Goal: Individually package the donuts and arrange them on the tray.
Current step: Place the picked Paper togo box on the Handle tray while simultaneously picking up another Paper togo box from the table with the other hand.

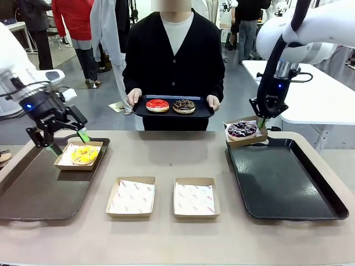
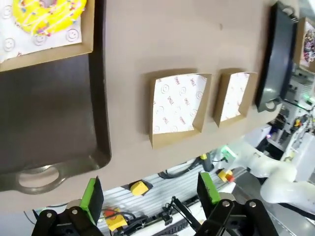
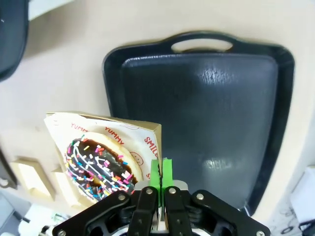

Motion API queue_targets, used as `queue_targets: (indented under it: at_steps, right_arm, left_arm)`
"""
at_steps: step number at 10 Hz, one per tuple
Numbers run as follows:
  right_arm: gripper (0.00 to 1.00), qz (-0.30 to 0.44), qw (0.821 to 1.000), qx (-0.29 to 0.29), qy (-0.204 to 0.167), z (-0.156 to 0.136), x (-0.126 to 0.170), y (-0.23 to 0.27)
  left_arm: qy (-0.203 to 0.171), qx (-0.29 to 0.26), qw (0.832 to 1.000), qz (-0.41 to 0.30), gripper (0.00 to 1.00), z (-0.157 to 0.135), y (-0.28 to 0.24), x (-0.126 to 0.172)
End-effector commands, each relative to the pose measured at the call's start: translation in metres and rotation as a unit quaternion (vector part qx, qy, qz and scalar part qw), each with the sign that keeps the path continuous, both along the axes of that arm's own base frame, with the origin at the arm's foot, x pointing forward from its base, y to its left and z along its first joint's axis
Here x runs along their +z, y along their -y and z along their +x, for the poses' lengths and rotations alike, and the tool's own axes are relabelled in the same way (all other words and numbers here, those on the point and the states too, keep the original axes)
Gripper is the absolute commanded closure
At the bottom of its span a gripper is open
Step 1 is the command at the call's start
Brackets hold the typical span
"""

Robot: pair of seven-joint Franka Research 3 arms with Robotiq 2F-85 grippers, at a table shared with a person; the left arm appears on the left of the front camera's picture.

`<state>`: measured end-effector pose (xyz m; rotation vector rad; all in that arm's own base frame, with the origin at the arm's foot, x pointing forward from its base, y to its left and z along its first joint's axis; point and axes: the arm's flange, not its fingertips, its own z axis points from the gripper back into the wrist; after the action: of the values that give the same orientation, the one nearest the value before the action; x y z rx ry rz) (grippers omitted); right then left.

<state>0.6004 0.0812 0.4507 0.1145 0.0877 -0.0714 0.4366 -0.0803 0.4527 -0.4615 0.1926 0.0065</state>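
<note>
Hovering the left gripper (image 1: pixel 69 142) above the far end of the brown tray (image 1: pixel 33 194), at the left of the surface (image 1: pixel 166 152), with fingers (image 2: pixel 92 195) spreading wide and gripping nothing. Lying just right of and below that gripper: the yellow donut (image 1: pixel 84 154), sitting in an open box (image 1: pixel 62 164) on the far right corner of the brown tray. Appearing at the top left of the left wrist view, well clear of both green pads.

Pinching the far right rim of the held box (image 1: pixel 249 139) with the right gripper (image 1: pixel 260 123), fingers (image 3: pixel 155 172) pressing flat together on the cardboard wall. Sitting inside the held box, on printed paper: the purple donut (image 1: pixel 242 129), covered in sprinkles. Positioning the held box at the far left corner of the black tray (image 1: pixel 288 183), overlapping that tray's rim; unable to tell whether touching the tray.

Lying near the middle of the surface, between the brown tray and the black tray: two empty boxes (image 1: pixel 131 197) (image 1: pixel 194 198), paper-lined, side by side with a gap between.

Being held out at the far side by the person's hands (image 1: pixel 133 98) (image 1: pixel 213 102), one at each end: a small dark tray (image 1: pixel 138 113), carrying the red donut (image 1: pixel 157 105) on the left and the chocolate donut (image 1: pixel 184 106) on the right, close together.
</note>
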Motion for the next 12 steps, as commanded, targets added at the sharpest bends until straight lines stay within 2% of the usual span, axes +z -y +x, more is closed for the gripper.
queue_targets:
  at_steps: [1,5,8,11,12]
  right_arm:
    - [0.99,0.019,1.000,0.015,0.012,-0.016,-0.008,0.008]
    - [0.99,0.009,0.999,0.028,0.013,-0.015,-0.024,0.010]
    - [0.99,0.001,1.000,0.020,0.003,-0.010,-0.020,0.006]
    - [0.99,0.001,1.000,0.020,0.003,-0.010,-0.020,0.006]
    - [0.99,0.001,1.000,0.020,0.003,-0.010,-0.020,0.006]
  left_arm:
    - [0.017,-0.003,0.998,0.057,0.00,-0.011,0.026,-0.010]
    - [0.049,-0.032,0.992,0.113,0.00,-0.019,0.087,-0.043]
    - [0.103,-0.059,0.979,0.168,0.00,-0.035,0.120,-0.076]
    - [0.162,-0.064,0.963,0.204,0.00,-0.051,0.137,-0.101]
    - [0.160,-0.062,0.965,0.197,0.00,-0.053,0.140,-0.102]
